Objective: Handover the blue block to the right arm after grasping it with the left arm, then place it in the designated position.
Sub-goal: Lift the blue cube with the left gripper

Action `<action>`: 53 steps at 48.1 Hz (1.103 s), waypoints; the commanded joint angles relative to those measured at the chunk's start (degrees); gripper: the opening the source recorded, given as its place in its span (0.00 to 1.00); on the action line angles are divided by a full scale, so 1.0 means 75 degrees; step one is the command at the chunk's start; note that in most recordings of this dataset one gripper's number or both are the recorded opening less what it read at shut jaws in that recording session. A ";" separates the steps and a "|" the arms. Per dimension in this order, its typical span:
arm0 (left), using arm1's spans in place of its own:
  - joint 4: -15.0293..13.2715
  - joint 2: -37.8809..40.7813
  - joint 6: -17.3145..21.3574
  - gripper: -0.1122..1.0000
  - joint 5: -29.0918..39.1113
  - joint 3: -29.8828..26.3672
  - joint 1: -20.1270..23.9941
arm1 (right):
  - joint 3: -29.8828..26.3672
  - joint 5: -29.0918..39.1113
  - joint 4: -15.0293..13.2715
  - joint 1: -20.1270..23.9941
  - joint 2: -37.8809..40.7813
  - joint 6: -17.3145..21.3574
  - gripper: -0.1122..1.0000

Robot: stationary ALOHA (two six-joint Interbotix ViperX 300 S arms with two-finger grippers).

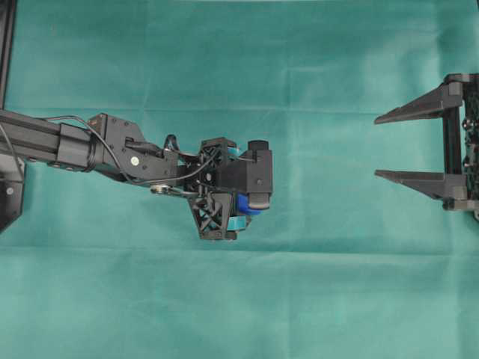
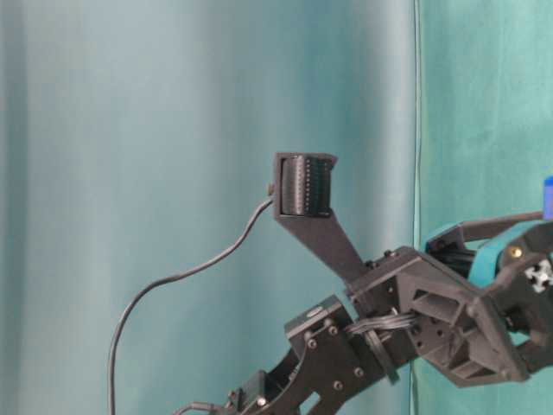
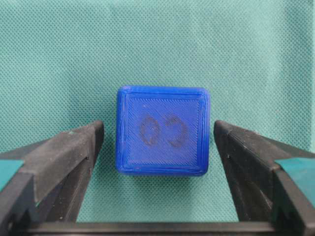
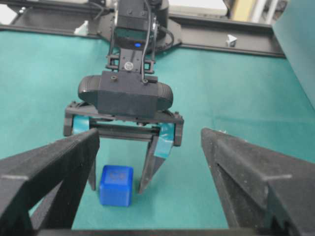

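Seen from overhead, mostly hidden: the blue block [image 1: 247,206], tucked under the left gripper [image 1: 241,187], only a small blue bit peeking out. Cut off at the picture's edge from table level too, just a sliver of blue. Clear from the left wrist: a bright blue cube with rounded edges, a faint smudgy mark on top that is hard to read. Sitting on the green cloth [image 3: 59,59] right between the two fingers [image 3: 74,147] of the left gripper, a small gap on each side, not touching. Left jaws spread wide, gripping nothing. Right gripper [image 1: 385,146] well apart from the block, partly cut off at the overhead picture's side, jaws spread wide too, gripping nothing.
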 commanded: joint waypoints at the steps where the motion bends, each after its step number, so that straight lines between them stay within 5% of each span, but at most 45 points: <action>1: 0.0000 -0.0129 -0.0023 1.00 -0.0047 -0.0082 -0.0035 | -0.0141 -0.0035 -0.0012 -0.0012 0.0035 0.0000 0.94; 10: 0.0012 -0.0129 -0.0012 0.93 -0.0047 -0.0082 -0.0047 | -0.0141 -0.0035 -0.0012 -0.0012 0.0047 0.0000 0.94; 19: 0.0023 -0.0164 -0.0012 0.52 -0.0047 0.0035 -0.0047 | -0.0129 -0.0023 -0.0012 -0.0012 0.0047 0.0000 0.94; 53: 0.0023 -0.0480 -0.0012 0.52 0.0141 -0.0070 -0.0047 | -0.0141 0.0035 -0.0012 -0.0012 0.0047 0.0000 0.94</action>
